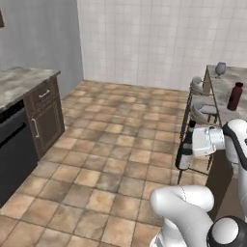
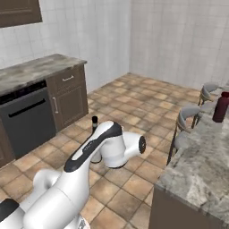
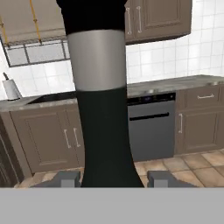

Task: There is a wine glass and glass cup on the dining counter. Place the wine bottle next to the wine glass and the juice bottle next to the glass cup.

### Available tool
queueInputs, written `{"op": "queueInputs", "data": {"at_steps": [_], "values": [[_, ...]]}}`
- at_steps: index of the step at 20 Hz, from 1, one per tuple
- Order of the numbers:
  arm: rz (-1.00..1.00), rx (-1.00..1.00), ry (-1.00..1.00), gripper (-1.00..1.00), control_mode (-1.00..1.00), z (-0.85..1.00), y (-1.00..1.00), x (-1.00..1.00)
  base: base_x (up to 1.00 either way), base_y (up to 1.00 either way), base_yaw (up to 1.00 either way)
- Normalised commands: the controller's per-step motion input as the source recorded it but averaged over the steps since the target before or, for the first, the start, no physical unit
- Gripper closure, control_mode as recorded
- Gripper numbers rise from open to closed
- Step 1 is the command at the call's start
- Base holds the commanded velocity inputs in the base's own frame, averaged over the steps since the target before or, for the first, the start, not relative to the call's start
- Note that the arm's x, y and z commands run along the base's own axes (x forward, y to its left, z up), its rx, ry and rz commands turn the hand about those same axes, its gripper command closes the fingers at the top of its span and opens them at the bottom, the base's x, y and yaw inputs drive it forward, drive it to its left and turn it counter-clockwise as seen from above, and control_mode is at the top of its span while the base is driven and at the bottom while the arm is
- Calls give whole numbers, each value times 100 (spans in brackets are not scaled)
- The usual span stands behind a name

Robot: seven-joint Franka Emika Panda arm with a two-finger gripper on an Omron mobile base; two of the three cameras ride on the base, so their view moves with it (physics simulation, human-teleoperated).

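Beside the dining counter and its stools, the fingers grip the wine bottle, juice bottle farther along.

The wine bottle's neck and base run past the hand view's edges; the arm hides most of it in the right base view.

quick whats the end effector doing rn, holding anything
End effector: closed on the wine bottle, carried upright in the air beside the dining counter.
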Motion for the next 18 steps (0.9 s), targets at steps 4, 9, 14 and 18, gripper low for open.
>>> {"op": "queueInputs", "data": {"at_steps": [4, 9, 14, 18], "values": [[0, 0, 0, 100, 100, 0, 0, 0, 68, 35, -43], [0, 0, 0, 100, 100, 0, 0, 0, 66, 35, -46], [0, 0, 0, 100, 100, 0, 0, 0, 68, 36, -44], [0, 0, 0, 100, 100, 0, 0, 0, 69, 40, -41]]}}
